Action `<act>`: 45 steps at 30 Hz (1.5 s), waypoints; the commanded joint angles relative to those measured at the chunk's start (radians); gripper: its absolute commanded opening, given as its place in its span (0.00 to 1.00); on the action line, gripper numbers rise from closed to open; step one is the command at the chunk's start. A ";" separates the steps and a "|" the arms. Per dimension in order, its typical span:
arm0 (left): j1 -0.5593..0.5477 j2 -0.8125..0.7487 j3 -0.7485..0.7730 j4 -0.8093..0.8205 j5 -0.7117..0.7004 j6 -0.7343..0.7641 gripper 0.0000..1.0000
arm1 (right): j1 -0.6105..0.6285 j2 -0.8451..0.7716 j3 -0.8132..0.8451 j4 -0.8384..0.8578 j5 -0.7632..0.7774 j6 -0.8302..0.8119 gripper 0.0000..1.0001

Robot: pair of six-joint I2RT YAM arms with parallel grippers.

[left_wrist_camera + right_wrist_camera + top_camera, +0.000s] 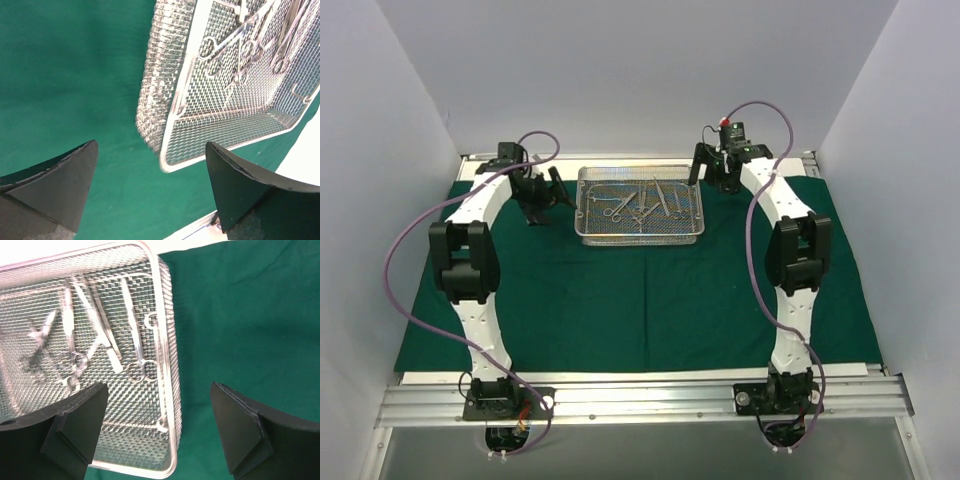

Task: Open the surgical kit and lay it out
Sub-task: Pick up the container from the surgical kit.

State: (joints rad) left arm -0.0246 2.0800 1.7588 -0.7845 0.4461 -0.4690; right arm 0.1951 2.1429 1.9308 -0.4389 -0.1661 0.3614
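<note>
Green surgical drape [650, 310] lies spread flat over the bench [620, 377], and toward its far middle we see the silver wire-mesh tray [640, 236]. Slim steel instruments [640, 203], some with ring handles, lie loose inside the tray. Our left gripper [150, 185] hovers just beside the tray's left end, its fingers [60, 185] spread wide and holding nothing. Our right gripper [160, 430] hangs at the tray's right end, fingers [240, 435] equally wide, one above the mesh and one above the cloth; we cannot tell whether either touches.
</note>
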 commanded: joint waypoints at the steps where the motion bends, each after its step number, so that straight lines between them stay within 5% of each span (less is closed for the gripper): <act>1: -0.035 0.035 0.088 0.031 0.020 -0.013 0.98 | 0.006 0.043 0.045 -0.046 -0.009 -0.027 0.83; 22: -0.081 0.247 0.369 -0.113 -0.021 0.023 0.76 | 0.040 0.201 0.168 -0.084 0.008 -0.032 0.61; 26: -0.097 0.264 0.384 -0.119 -0.017 0.032 0.56 | 0.041 0.221 0.178 -0.086 -0.001 -0.029 0.48; 27: -0.100 0.270 0.387 -0.119 -0.017 0.036 0.45 | 0.041 0.224 0.181 -0.086 -0.006 -0.027 0.40; 30: -0.106 0.276 0.404 -0.121 -0.010 0.047 0.34 | 0.043 0.227 0.191 -0.083 -0.013 -0.026 0.24; 34: -0.106 0.275 0.426 -0.116 0.000 0.050 0.02 | 0.043 0.227 0.218 -0.086 -0.024 -0.009 0.09; 37: -0.106 0.261 0.436 -0.104 0.014 0.041 0.02 | 0.046 0.216 0.229 -0.086 -0.027 0.008 0.00; 45: -0.107 0.149 0.455 -0.045 0.046 -0.032 0.02 | 0.063 0.112 0.313 -0.090 0.010 0.042 0.00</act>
State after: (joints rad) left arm -0.1257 2.3516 2.1403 -0.9085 0.3992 -0.4129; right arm 0.2359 2.3711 2.1506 -0.5629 -0.1223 0.3325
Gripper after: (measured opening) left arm 0.079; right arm 0.205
